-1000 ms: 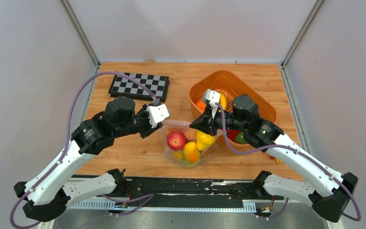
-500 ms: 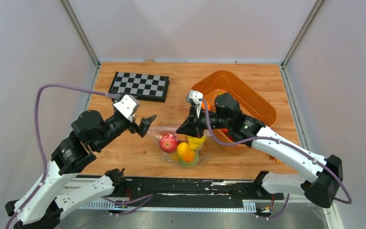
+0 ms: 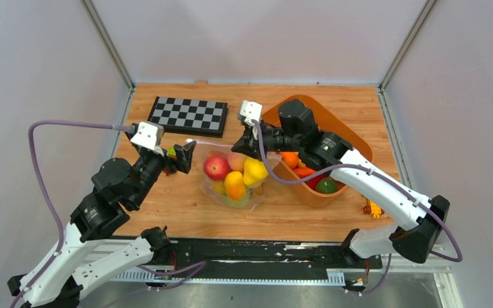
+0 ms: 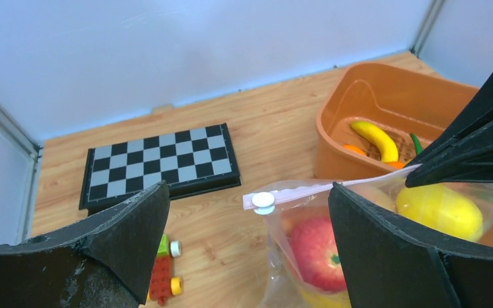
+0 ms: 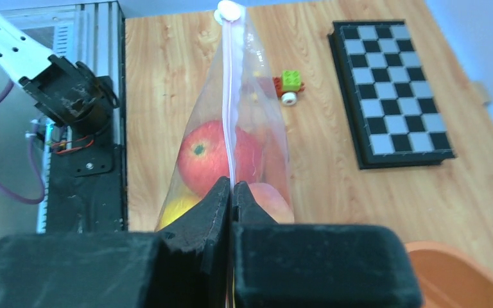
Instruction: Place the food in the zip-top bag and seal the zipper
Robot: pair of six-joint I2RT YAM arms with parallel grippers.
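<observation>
The zip-top bag (image 3: 213, 187) hung from the right gripper above the counter (image 3: 180, 206), between the arms, just beside the orange tub (image 3: 350, 138). It held the red apple (image 3: 216, 168), peach (image 3: 235, 160) and yellow fruit (image 3: 254, 171).

Right gripper (image 5: 231, 189): fingers together, clamped on the zipper (image 5: 227, 96) at the tub-side end of the mouth.

Left gripper (image 4: 249, 192): fingers apart, holding nothing. The white slider (image 4: 263, 200) showed between them; contact could not be determined.

A block toy (image 5: 287, 83) lay near the checkerboard (image 3: 188, 116).
</observation>
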